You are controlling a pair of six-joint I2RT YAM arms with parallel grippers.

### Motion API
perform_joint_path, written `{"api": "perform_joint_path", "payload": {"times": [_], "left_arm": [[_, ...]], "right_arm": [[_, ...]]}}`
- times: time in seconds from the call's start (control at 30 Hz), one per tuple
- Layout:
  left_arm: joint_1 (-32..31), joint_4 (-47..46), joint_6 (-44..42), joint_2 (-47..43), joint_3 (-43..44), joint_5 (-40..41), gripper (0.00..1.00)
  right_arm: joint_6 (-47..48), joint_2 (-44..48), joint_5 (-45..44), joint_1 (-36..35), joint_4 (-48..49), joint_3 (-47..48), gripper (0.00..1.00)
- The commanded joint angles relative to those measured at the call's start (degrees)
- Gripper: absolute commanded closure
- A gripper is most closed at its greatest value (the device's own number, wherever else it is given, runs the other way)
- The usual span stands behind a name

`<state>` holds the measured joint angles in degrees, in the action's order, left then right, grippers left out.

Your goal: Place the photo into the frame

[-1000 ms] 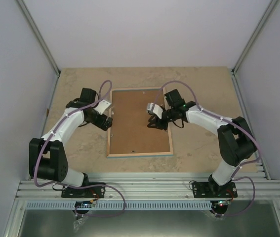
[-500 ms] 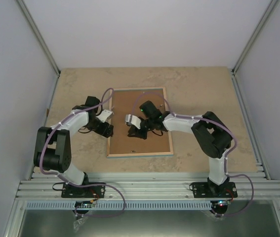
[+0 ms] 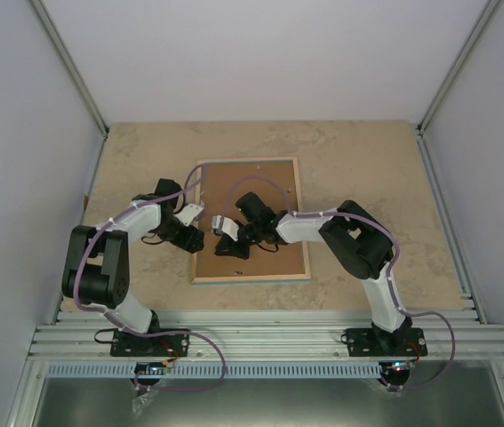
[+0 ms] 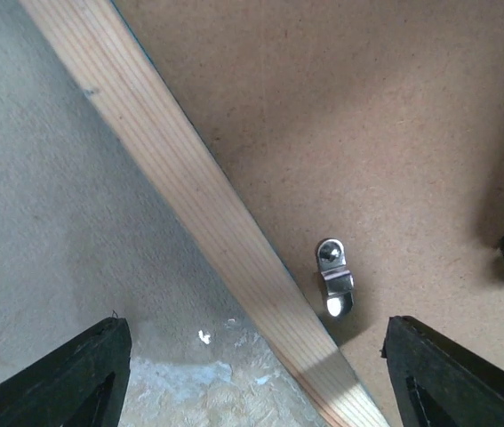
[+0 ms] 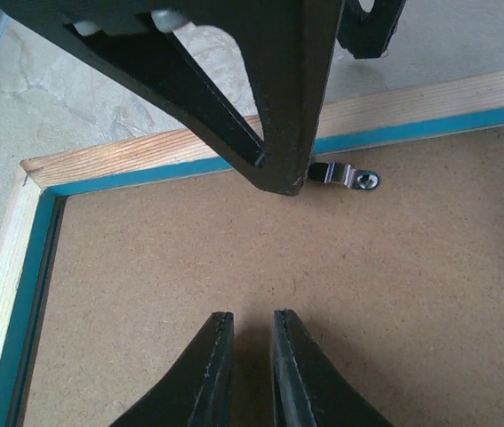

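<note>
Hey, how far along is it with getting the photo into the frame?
Looks done: the frame lies face down with the brown backing board seated inside it. The photo isn't visible, so I can't tell whether it's underneath. In hand: the open left gripper straddles the frame's left rail at a metal clip, and the shut right gripper is over the board nearby. Probably left: fastening that clip.

The left arm is folded up tight beside the frame's left side. The left pincer points down over that left rail, jaws spread wide, one finger either side of it. The right arm reaches in from the frame's right side, elbow doubled back. The right pincer hangs low near the frame's lower left corner, fingers almost together, gripping nothing.
</note>
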<state>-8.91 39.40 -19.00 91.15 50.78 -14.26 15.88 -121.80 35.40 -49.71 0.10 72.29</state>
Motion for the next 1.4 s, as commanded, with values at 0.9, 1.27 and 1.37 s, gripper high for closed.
{"api": "perform_joint_path", "payload": {"times": [0.9,1.27,1.37], "left_arm": [[-0.15,-5.72,4.4,1.77,-0.89,4.25,0.72],[5.41,-3.11,3.78,1.95,6.05,-9.88,0.57],[5.48,-3.61,5.92,5.95,7.53,-11.23,0.53]], "right_arm": [[1.04,-1.86,-6.09,1.16,-2.19,-7.86,0.85],[3.69,3.06,-5.31,1.73,-3.3,-12.26,0.83],[3.96,4.55,-3.93,2.34,-2.51,-14.54,0.82]]}}
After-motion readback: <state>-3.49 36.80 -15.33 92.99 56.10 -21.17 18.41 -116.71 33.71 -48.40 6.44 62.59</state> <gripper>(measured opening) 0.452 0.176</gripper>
